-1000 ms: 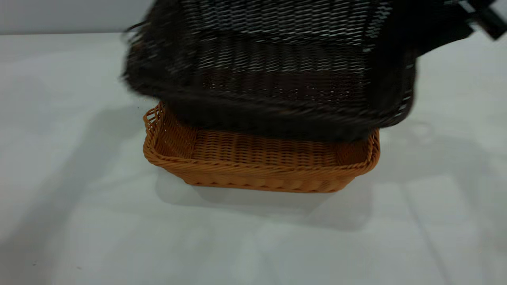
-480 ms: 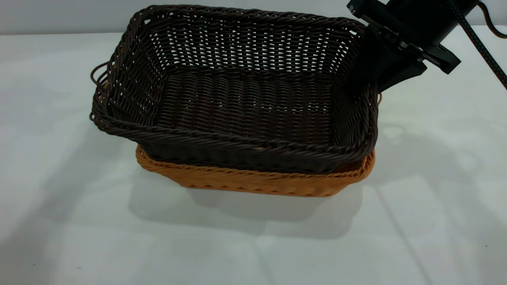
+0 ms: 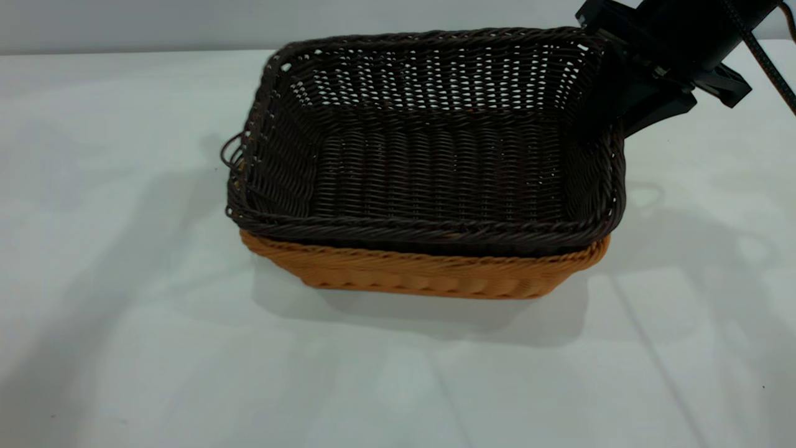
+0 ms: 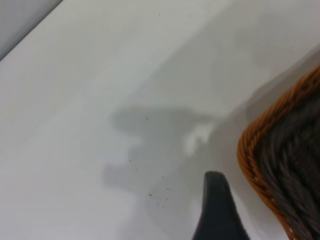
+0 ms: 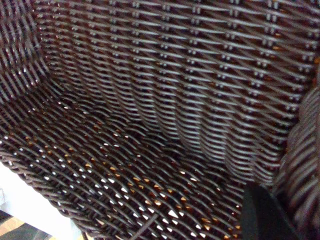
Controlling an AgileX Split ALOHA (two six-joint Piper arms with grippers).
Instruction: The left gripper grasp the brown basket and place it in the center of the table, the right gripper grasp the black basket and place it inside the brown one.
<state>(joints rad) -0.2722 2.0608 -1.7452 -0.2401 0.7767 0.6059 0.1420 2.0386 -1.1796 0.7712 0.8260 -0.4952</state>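
Note:
The black basket (image 3: 429, 162) sits nested inside the brown basket (image 3: 423, 277) at the middle of the table (image 3: 124, 311). The black one's rim stands a little above the brown rim. My right gripper (image 3: 615, 102) is shut on the black basket's far right rim, one finger inside and one outside. The right wrist view is filled by the black basket's weave (image 5: 150, 100), with orange showing through the gaps. My left gripper (image 4: 217, 210) is out of the exterior view. It hovers over bare table just beside a corner of the brown basket (image 4: 250, 155).
The right arm and its cable (image 3: 765, 56) reach in from the far right corner. The table's far edge meets a grey wall (image 3: 124, 25).
The black basket came down from a tilted hang above the brown basket and settled into it. In the last half second it shifted right with the right gripper and now sits lower.

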